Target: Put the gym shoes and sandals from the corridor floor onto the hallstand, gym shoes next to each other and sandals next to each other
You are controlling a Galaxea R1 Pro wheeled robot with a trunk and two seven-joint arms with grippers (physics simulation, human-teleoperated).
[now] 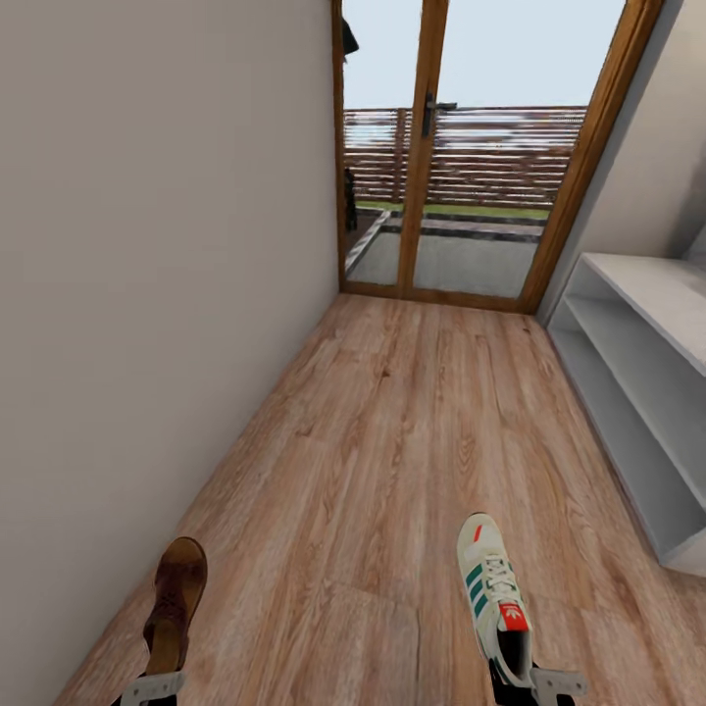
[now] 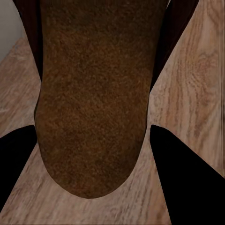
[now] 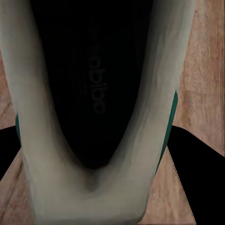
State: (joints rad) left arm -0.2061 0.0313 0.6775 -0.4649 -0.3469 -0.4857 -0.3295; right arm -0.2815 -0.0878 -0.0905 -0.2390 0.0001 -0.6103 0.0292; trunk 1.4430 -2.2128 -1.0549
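Gym shoe: I'm carrying one white sneaker with green stripes (image 1: 493, 588) out in front of my right arm, toe pointing ahead down the corridor, heel toward me. In the right wrist view I'm looking straight into its dark opening (image 3: 93, 93).
Right claw: my right claw (image 1: 534, 683) is clamping the heel end of that gym shoe; its dark fingers (image 3: 197, 178) are showing on both sides of the white upper.
Sandal: I'm holding one brown sandal (image 1: 175, 598) out from my left arm, close to the left wall (image 1: 157, 245). In the left wrist view its brown face (image 2: 93, 93) is running away from the camera.
Left claw: my left claw (image 1: 152, 688) is clamped on the sandal's near end, with a dark finger (image 2: 187, 168) at either side of it.
Corridor floor: wood planks (image 1: 392, 431) are showing past both shoes; I'm judging both are lifted off them, though I cannot tell for sure.
Hallstand: the light-grey rack (image 1: 637, 392) is standing along the right side, ahead of me, its shelves bare as far as I'm seeing.
Door: the glazed wooden door (image 1: 471, 157) is closing off the corridor's far end.
Progress: nothing is sitting on the rack yet, I'm judging. One gym shoe and one sandal are in hand and waiting to be set down; their partners are still left to fetch and pair up.
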